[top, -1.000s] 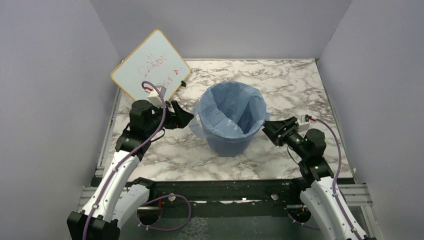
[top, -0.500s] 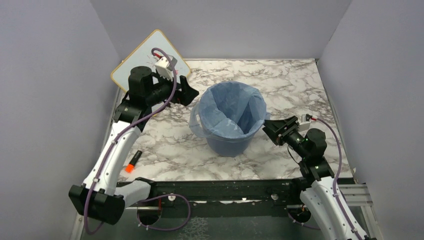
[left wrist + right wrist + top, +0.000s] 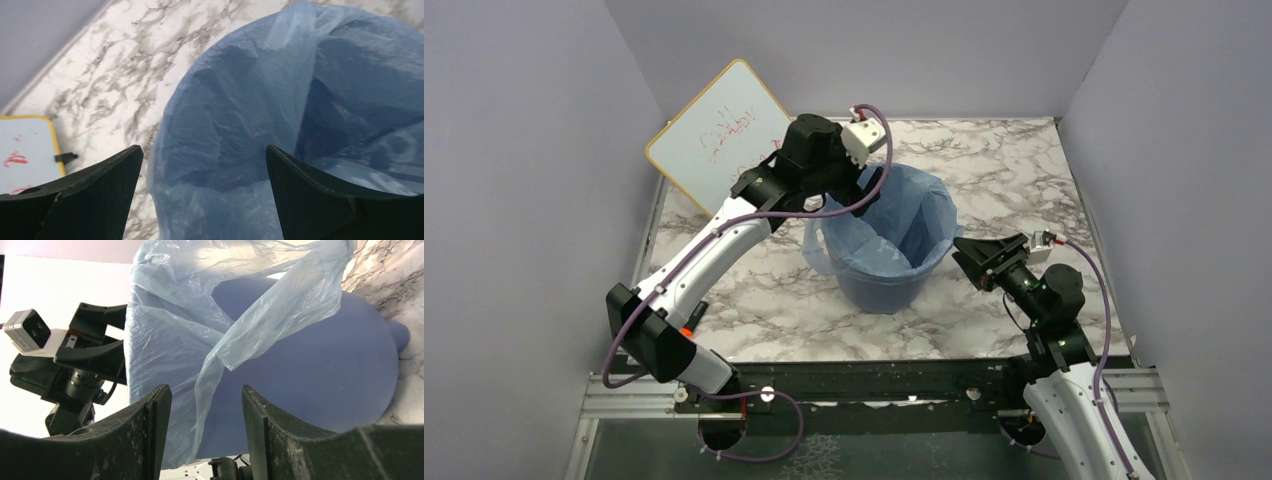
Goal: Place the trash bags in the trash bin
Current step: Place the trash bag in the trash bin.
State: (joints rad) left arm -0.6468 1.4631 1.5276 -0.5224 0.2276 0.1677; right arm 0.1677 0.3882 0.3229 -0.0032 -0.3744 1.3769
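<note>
Blue plastic bucket [image 3: 886, 285] mid-tabletop [image 3: 1014, 180], translucent light-blue trash bag [image 3: 894, 215] already inside as a liner, edges draped over rim, loose flap down the left side. Step in hand, prob.: seating the bag's rim. L gripper [image 3: 202, 155] over bucket's back-left rim, fingers [image 3: 90, 200] spread wide, gripping nothing. R gripper [image 3: 205, 390] just right of bucket, fingers [image 3: 125, 440] parted, nothing pinched. Next move likely calls for lowering L fingers onto film at rim, w/o tipping bucket. Vs a sec ago: L arm now over rim, no longer left of bucket by whiteboard [image 3: 714, 130]; R arm approx. same.
</note>
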